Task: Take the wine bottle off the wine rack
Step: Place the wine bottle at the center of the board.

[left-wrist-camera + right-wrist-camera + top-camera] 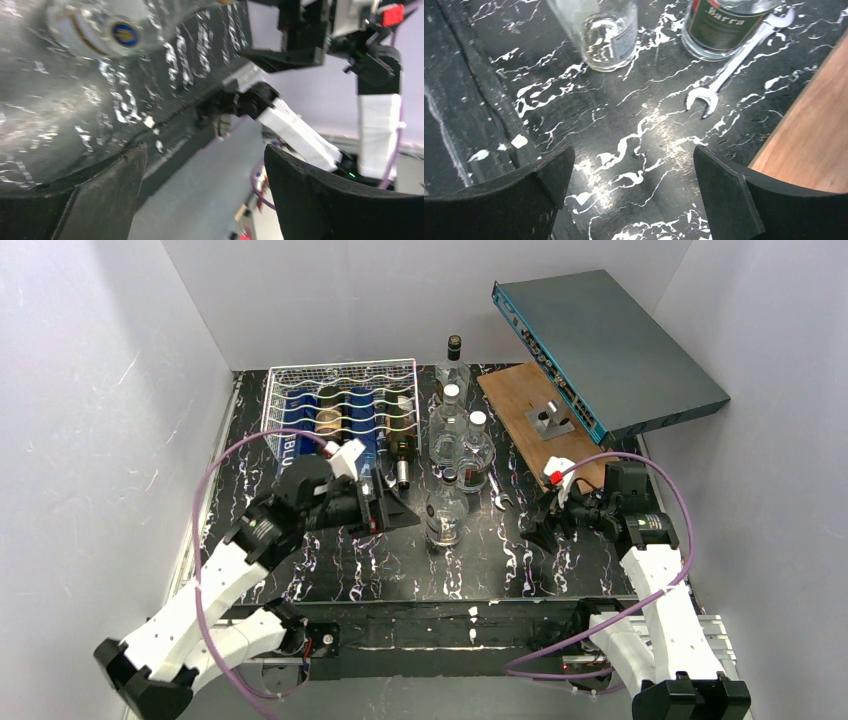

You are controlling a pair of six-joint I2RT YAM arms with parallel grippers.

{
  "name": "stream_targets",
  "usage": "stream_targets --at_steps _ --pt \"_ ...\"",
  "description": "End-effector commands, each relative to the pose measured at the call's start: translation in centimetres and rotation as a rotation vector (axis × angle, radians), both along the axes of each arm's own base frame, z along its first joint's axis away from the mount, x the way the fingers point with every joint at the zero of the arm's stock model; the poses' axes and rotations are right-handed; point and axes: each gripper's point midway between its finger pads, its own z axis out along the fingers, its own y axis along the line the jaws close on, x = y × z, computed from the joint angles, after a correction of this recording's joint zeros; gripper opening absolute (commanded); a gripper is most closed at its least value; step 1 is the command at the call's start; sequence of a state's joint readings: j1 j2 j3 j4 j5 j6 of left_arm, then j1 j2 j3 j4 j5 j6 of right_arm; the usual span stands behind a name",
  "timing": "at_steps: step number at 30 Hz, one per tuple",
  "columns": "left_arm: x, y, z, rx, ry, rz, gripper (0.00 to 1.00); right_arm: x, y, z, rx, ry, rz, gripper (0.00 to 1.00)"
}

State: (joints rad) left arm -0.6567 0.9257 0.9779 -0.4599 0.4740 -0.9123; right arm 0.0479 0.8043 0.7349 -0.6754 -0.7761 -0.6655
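The silver-white wire wine rack stands at the back left with several bottles lying in its rows. A dark wine bottle lies in the rightmost row, its capped neck sticking out of the front. My left gripper is open and empty, just in front of the rack, below that neck and turned to the right. In the left wrist view its fingers stand wide apart around nothing. My right gripper is open and empty, low over the table; in the right wrist view only bare table lies between its fingers.
Several clear bottles stand right of the rack, between the arms. A wrench lies beside two bottle bases. A brown wooden board and a tilted grey box sit at the back right.
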Motion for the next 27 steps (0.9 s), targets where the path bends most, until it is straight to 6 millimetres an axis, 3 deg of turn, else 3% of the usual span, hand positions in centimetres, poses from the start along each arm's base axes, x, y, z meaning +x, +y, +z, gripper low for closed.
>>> stream_targets --at_steps 1,2,7,13,21,27 --pt "2.1 4.2 -2.7 0.136 -0.233 0.17 0.93 -1.9 0.9 1.5 0.032 -0.014 0.111 0.98" --pt "2.0 4.9 -2.8 0.138 -0.268 0.19 0.98 -2.3 1.0 1.8 0.033 -0.009 0.126 0.98" --pt "1.5 8.4 -3.1 0.19 -0.398 0.277 0.98 -4.2 1.1 3.8 -0.01 -0.064 0.268 0.98" --pt "-0.1 10.4 -3.5 0.262 -0.47 0.236 0.98 -6.4 2.0 5.9 0.026 -0.107 0.44 0.98" --pt "-1.4 11.5 -4.4 0.304 -0.471 0.209 0.98 -3.8 2.9 7.9 -0.051 -0.156 0.529 0.98" --pt "-1.5 12.2 -4.7 0.347 -0.478 0.209 0.98 -1.6 6.2 9.0 -0.098 -0.186 0.569 0.98"
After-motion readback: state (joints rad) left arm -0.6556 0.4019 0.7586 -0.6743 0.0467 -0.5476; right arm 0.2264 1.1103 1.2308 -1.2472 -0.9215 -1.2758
